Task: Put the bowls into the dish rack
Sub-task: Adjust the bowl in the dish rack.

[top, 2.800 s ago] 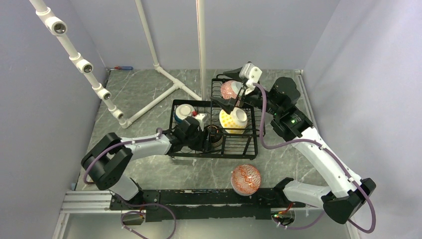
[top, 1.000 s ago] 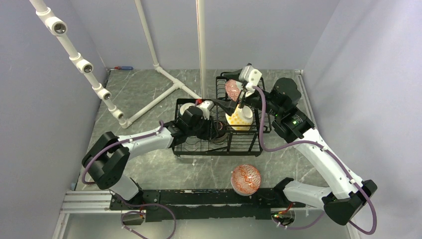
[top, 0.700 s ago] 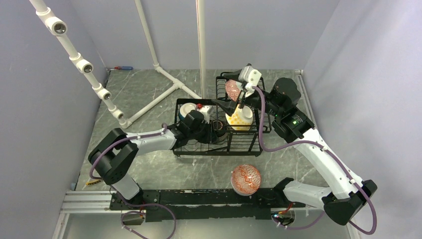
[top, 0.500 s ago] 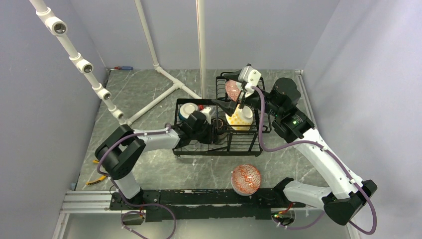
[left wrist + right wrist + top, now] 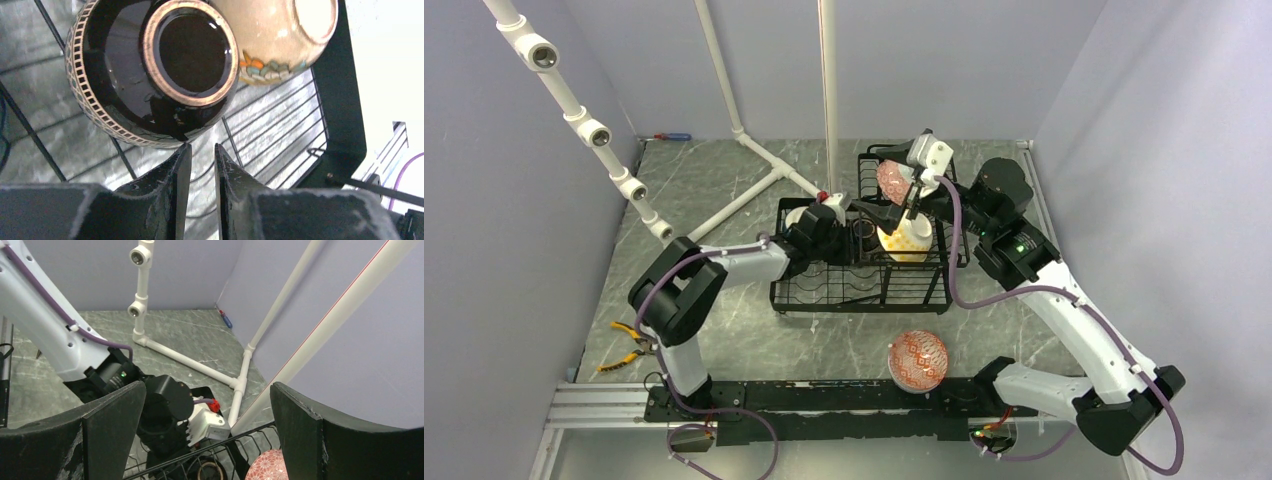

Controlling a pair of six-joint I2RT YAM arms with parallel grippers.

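Pliers (image 5: 624,345): flat on the desk by the left edge, towards the near corner.
Rack (image 5: 864,310): mid-desk, closer to the far edge than the near; raised basket at its far right.
Left end effector (image 5: 199,162): inside the lower tray, far-left part; fingers almost together with a thin gap, gripping nothing.
Dark bowl (image 5: 145,80): on its side on the tray wires, foot ring towards the wrist camera, just beyond the fingertips.
Cream bowl (image 5: 272,40): just beside the dark one, next to the tray's black end plate.
Yellow-dotted bowl (image 5: 906,240): tipped over in the raised basket, near part.
Pink bowl (image 5: 888,180): on edge in the raised basket.
Right end effector (image 5: 207,390): above the raised basket; fingers spread wide, empty.
Red-patterned bowl (image 5: 918,359): on the desk at the near edge, outside the rack.
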